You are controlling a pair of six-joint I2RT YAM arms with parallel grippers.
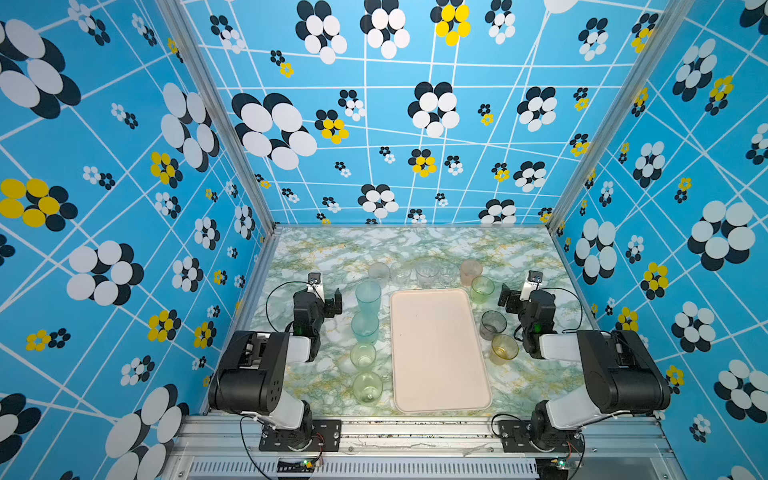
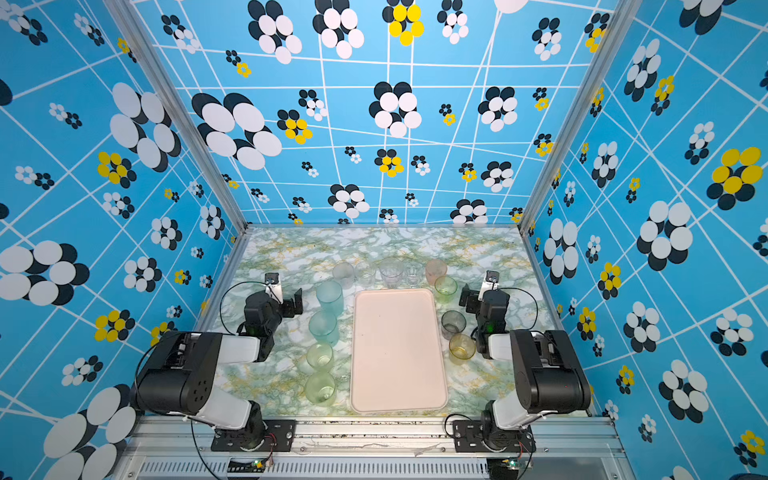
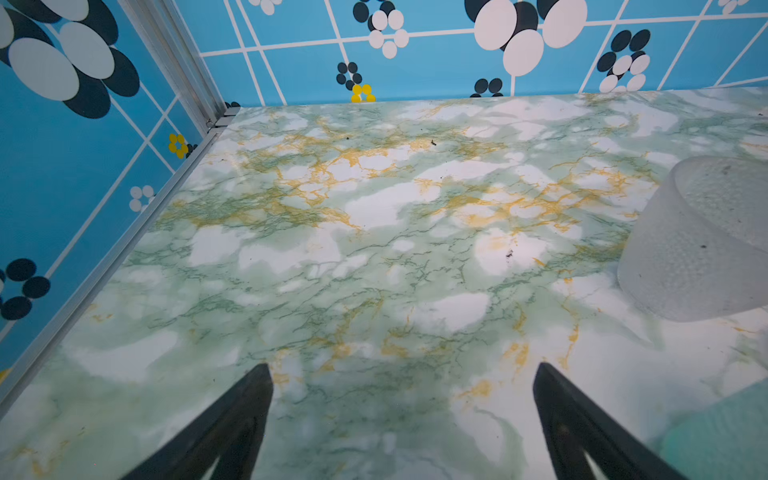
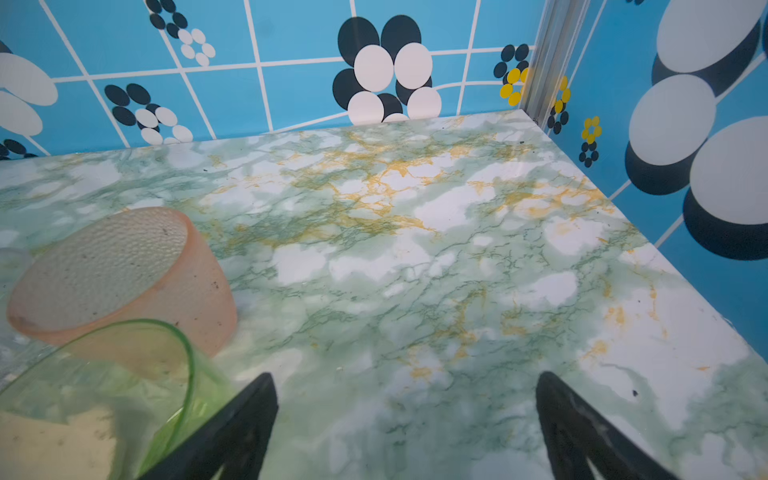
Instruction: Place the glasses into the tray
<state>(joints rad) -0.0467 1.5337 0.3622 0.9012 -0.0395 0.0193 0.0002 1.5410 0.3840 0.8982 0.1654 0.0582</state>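
The pale cream tray [image 1: 440, 349] [image 2: 397, 349] lies bare in the middle of the table. Left of it stand two teal glasses [image 1: 368, 297] and two green glasses [image 1: 363, 356] in a line. Behind it is a row of clear glasses [image 1: 427, 274] ending in a pink glass [image 1: 471, 271] [image 4: 124, 274]. On the tray's right stand a green glass [image 1: 482, 289] [image 4: 124, 374], a grey glass [image 1: 493, 325] and an amber glass [image 1: 504, 350]. My left gripper [image 1: 334, 303] [image 3: 403, 370] is open and empty beside the tall teal glass. My right gripper [image 1: 508, 301] [image 4: 405, 378] is open and empty beside the green glass.
The marble-patterned table [image 1: 415, 245] is closed in by patterned blue walls at the back and both sides. A frosted clear glass [image 3: 698, 249] shows at the edge of the left wrist view. Both arm bases sit on the metal rail [image 1: 415, 432] at the front.
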